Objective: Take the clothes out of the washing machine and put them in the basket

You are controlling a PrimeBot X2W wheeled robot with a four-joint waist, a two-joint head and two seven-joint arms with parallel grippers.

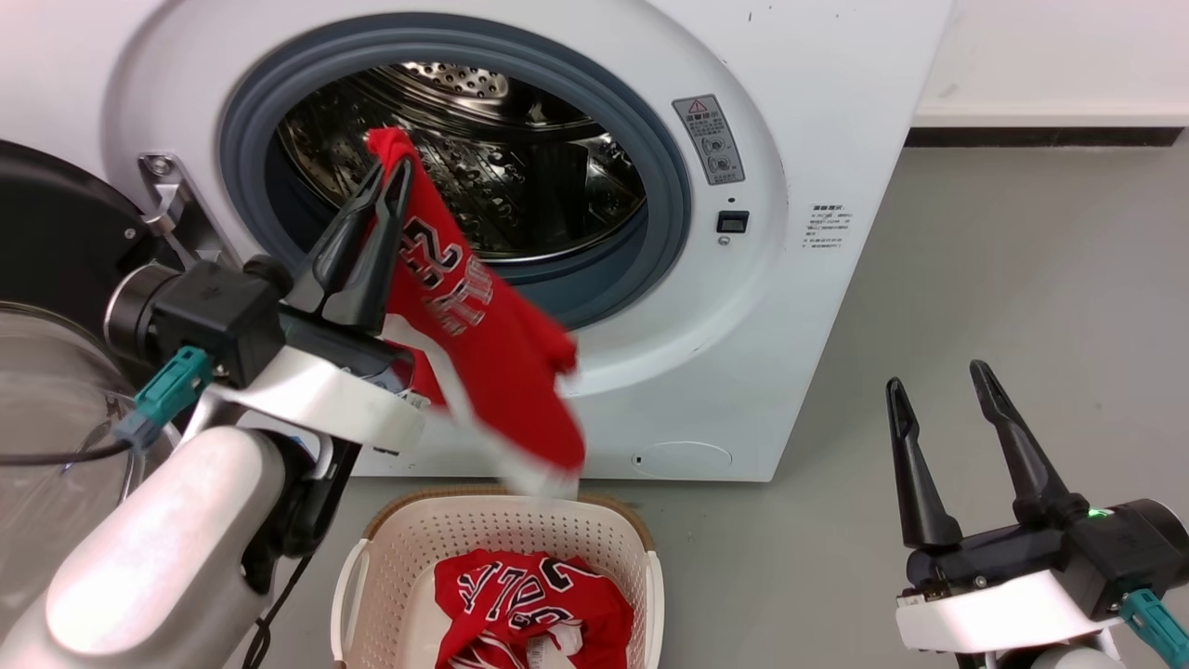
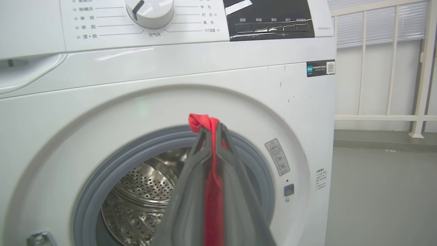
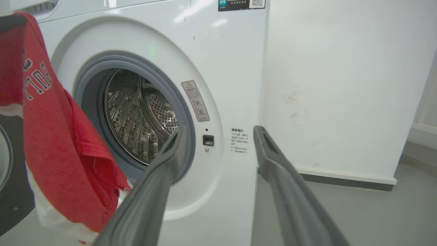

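Note:
My left gripper (image 1: 395, 167) is shut on a red jersey (image 1: 483, 353) and holds it up in front of the washing machine's (image 1: 817, 139) open porthole, outside the steel drum (image 1: 483, 177). The jersey hangs down, its white-trimmed hem just above the basket (image 1: 506, 520) on the floor. Another red jersey (image 1: 529, 604) lies in the basket. In the left wrist view the red fabric (image 2: 213, 177) is pinched between the fingers of the left gripper (image 2: 212, 127). My right gripper (image 1: 938, 376) stands open at the lower right, holding nothing. The right wrist view shows the hanging jersey (image 3: 58, 143) at the left and the right gripper (image 3: 220, 131).
The machine's black-rimmed glass door (image 1: 46, 325) stands swung open at the left, behind my left arm. Grey floor (image 1: 1003, 297) stretches to the right of the machine up to a white wall (image 1: 1059, 56). A black cable (image 1: 56, 455) trails from my left wrist.

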